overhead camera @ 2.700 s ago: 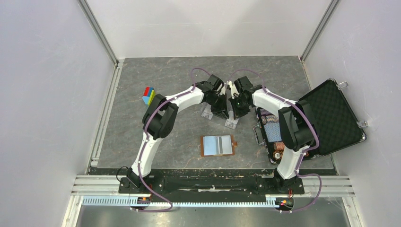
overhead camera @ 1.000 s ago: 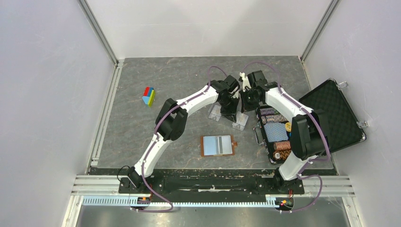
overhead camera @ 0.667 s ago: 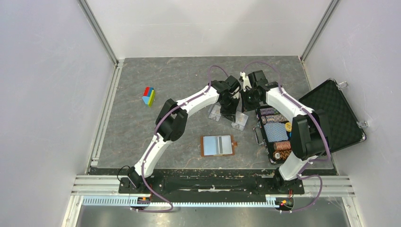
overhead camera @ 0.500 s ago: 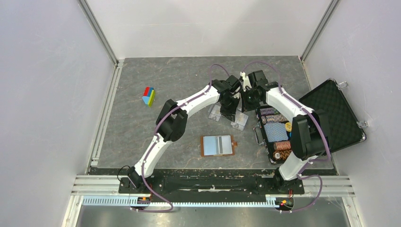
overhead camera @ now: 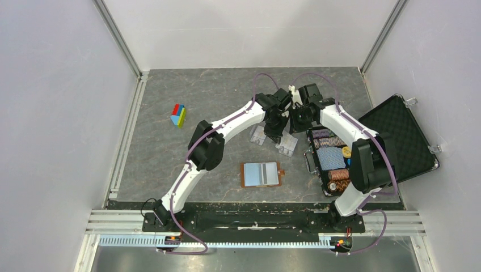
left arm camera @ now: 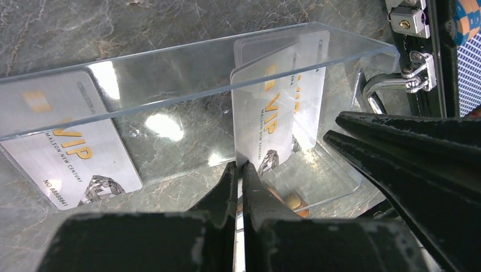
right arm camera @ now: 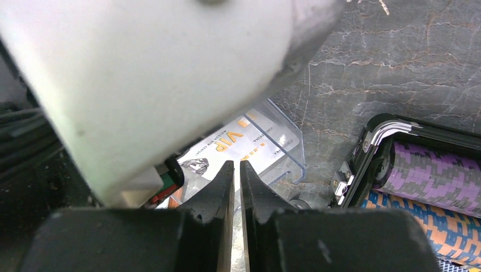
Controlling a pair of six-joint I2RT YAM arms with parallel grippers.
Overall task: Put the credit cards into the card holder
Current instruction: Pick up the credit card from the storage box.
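My left gripper point(left arm camera: 239, 165) is shut on the lower edge of a pale VIP credit card point(left arm camera: 266, 113) that stands upright inside a clear plastic tray point(left arm camera: 170, 68). A second card point(left arm camera: 62, 153) lies flat inside the tray's left end. From above, the left gripper point(overhead camera: 276, 127) and the right gripper point(overhead camera: 294, 121) meet over the tray point(overhead camera: 287, 146). My right gripper point(right arm camera: 233, 164) shows a narrow gap with nothing in it, just above a card point(right arm camera: 238, 141). The brown card holder point(overhead camera: 244, 175) lies open nearer the arm bases, apart from both grippers.
An open black foam-lined case point(overhead camera: 400, 139) with poker chips point(overhead camera: 330, 158) stands right of the tray, its metal corner point(right arm camera: 380, 133) close to my right fingers. A coloured block point(overhead camera: 179, 114) sits at the left. The left arm's white body point(right arm camera: 142, 73) fills much of the right wrist view.
Since the earliest frame both wrists and the tray have shifted right. Over the last second the arms hardly move, and the right jaws have parted slightly.
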